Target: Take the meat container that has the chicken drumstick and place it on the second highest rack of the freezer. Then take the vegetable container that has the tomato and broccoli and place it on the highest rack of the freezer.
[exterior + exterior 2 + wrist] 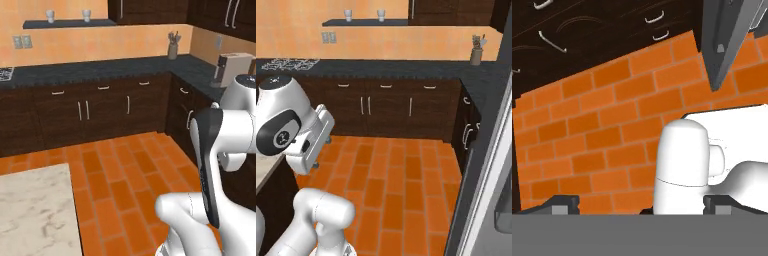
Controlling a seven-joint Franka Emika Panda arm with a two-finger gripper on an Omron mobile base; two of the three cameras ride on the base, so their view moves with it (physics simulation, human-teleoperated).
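My gripper (642,205) is open, its two dark fingertips (562,205) set wide apart with nothing between them. It looks down at the orange brick floor (602,125), well above it. The white hand (311,137) hangs at the left of the right base view, beside the arm's big joint. A grey slab of the freezer (491,165), its door seen edge-on, stands along the right side, and its lower corner (727,40) reaches into the top right of the hand view. Both containers, the chicken drumstick, the tomato, the broccoli and the racks are out of view.
A marble island top (35,210) lies at the lower left. Dark cabinets (100,110) under a black counter (100,70) run along the back wall and round the right corner. A utensil holder (173,47) and a white appliance (232,67) stand on the counter. Orange floor (120,175) lies between.
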